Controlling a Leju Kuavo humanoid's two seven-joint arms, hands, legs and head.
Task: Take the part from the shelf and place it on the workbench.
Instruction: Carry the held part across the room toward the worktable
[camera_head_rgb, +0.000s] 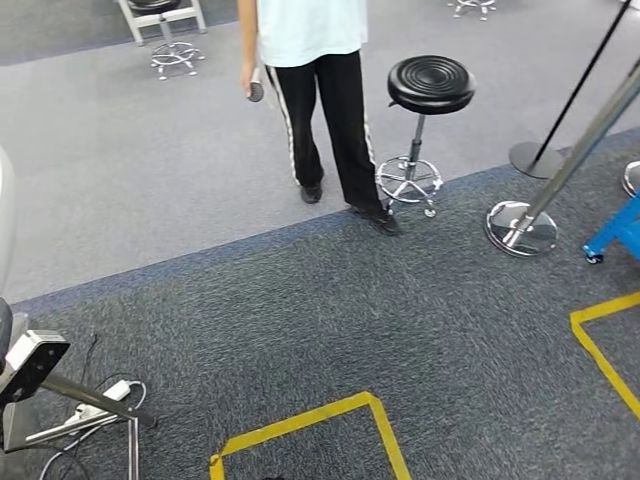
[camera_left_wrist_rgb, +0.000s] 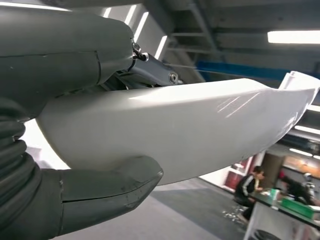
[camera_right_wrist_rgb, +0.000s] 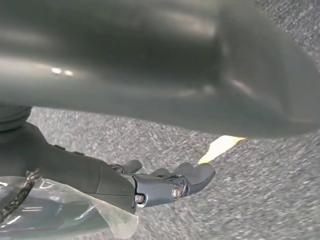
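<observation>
Holding a long, glossy white curved moulded part (camera_left_wrist_rgb: 196, 130) in the left hand (camera_left_wrist_rgb: 71, 150) – thick grey thumb (camera_left_wrist_rgb: 113, 187) pressed under the shell, darker fingers (camera_left_wrist_rgb: 151, 70) hooked over its upper edge, the piece carried in the air under ceiling lights. Seen behind it in the left wrist view: a person in dark clothes (camera_left_wrist_rgb: 249, 190) seated at a white worktop (camera_left_wrist_rgb: 279, 212) with green items on it.

In the right wrist view, right hand (camera_right_wrist_rgb: 151, 182) extended flat with nothing between its fingers, fingers nearly straight, a broad grey smooth surface (too close and blurred to identify) above it, speckled dark carpet (camera_right_wrist_rgb: 241, 200) and a strip of yellow floor tape (camera_right_wrist_rgb: 220, 147) beyond.

From the head view: grey carpet floor (camera_head_rgb: 362, 310) with yellow tape outlines (camera_head_rgb: 381, 425), a person in black striped trousers and a pale shirt (camera_head_rgb: 332, 110) standing near a black round stool on a chrome base (camera_head_rgb: 426, 110) – something small and dark in that person's hand. Chrome stand base (camera_head_rgb: 521, 225) at the right, white power strip with cables (camera_head_rgb: 102, 405) at the lower left.
</observation>
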